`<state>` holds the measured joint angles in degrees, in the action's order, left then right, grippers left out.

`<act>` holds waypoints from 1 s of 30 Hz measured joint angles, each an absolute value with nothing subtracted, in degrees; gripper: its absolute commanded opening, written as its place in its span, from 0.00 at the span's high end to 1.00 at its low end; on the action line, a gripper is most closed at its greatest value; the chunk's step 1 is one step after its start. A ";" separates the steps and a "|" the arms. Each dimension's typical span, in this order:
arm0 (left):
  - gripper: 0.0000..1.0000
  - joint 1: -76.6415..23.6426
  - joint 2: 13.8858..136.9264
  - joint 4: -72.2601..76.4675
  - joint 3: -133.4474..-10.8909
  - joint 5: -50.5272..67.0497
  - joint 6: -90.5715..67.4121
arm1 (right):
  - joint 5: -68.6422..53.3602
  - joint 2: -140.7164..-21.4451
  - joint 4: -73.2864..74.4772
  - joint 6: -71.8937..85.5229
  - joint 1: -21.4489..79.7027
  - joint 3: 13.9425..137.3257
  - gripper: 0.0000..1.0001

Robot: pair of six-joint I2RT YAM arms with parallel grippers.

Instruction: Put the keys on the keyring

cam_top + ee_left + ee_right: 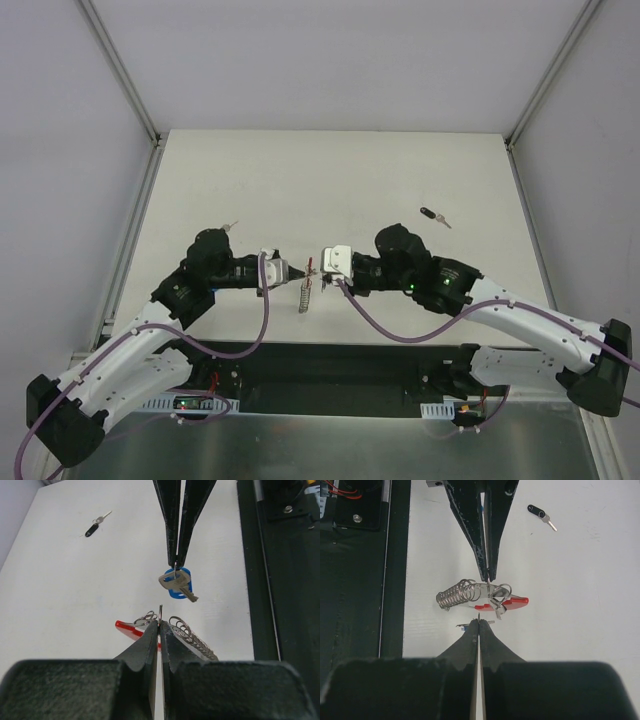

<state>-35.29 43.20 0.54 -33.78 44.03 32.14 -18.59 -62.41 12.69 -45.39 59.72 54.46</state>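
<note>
Left hand point(295, 274) clamps the keyring point(305, 292), right hand point(317, 268) tip to tip with it. Left wrist: right hand point(176, 565) pinches the blue key point(177, 582) just beyond the left hand. Right wrist: keyring point(470, 595) dangles just ahead; I'd ease the key's hole onto it slowly.

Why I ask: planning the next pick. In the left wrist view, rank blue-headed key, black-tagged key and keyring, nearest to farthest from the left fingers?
1. Silver chain keyring with red plastic segment: pinched in left fingers, bottom centre.
2. Silver key with blue plastic head: just beyond, held by right fingers.
3. Silver key with black oblong tag: far upper left.
</note>
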 measured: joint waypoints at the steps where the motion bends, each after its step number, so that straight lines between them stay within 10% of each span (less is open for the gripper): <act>1: 1.00 -34.98 43.57 0.78 -33.78 45.25 31.64 | -18.72 -61.76 12.69 -45.23 59.70 54.22 0.99; 30: 1.00 -32.53 49.10 2.79 -35.55 61.10 25.41 | -23.03 -60.47 13.85 -45.19 59.70 53.87 0.99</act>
<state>-32.53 49.10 2.79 -35.55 61.10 25.41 -23.03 -60.47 13.85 -45.19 59.70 53.87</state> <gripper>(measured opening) 0.008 0.019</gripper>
